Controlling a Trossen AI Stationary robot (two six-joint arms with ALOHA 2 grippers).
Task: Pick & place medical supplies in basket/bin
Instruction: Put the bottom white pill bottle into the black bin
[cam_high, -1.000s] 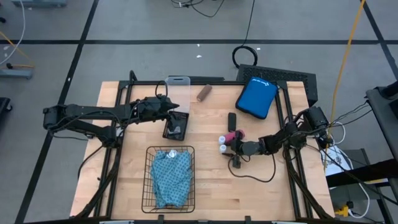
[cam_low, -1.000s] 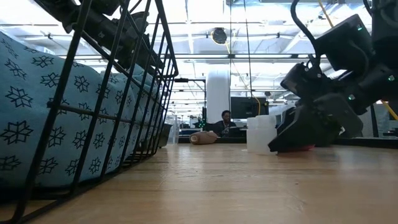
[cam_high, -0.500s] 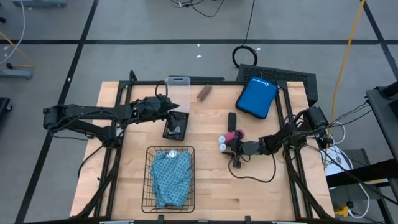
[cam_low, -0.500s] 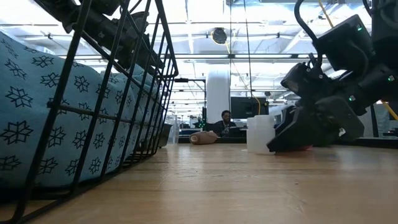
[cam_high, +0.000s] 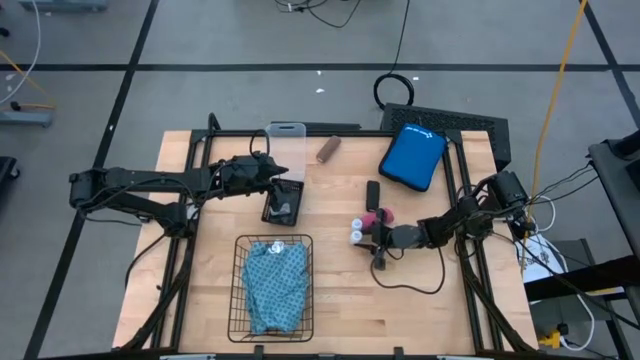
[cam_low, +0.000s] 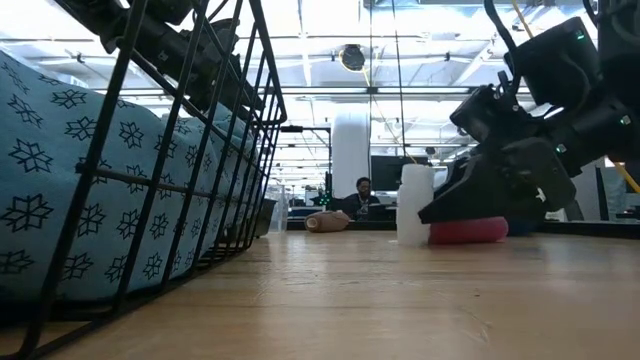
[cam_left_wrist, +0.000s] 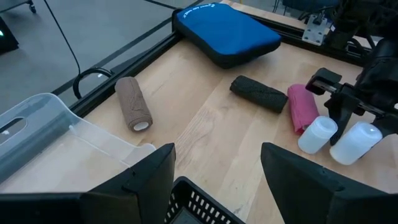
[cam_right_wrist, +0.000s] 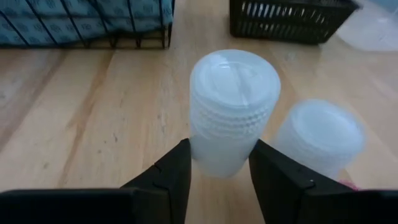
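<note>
Since a moment ago the right gripper (cam_high: 367, 233) has lifted slightly, so the low view now shows the pink roll (cam_low: 468, 231) clear of its fingers. At far left the left gripper (cam_high: 287, 183) waits with fingers spread over the small black tray (cam_high: 283, 205). The basket (cam_high: 240, 290) already holds the teal cloth (cam_high: 276, 284). Further right, the brown roll (cam_high: 328, 150) and black block (cam_high: 373, 193) lie apart on the worktop (cam_high: 330, 290). The right gripper's fingers have closed on either side of the nearer vial (cam_right_wrist: 233, 112), now pinching it. It looks light, rigid and smooth plastic, so likely slippery and easy to tip; gripping the ribbed band under the cap seems best. The second vial (cam_right_wrist: 318, 142) stands just beside it and could be knocked, with the pink roll just beyond.
</note>
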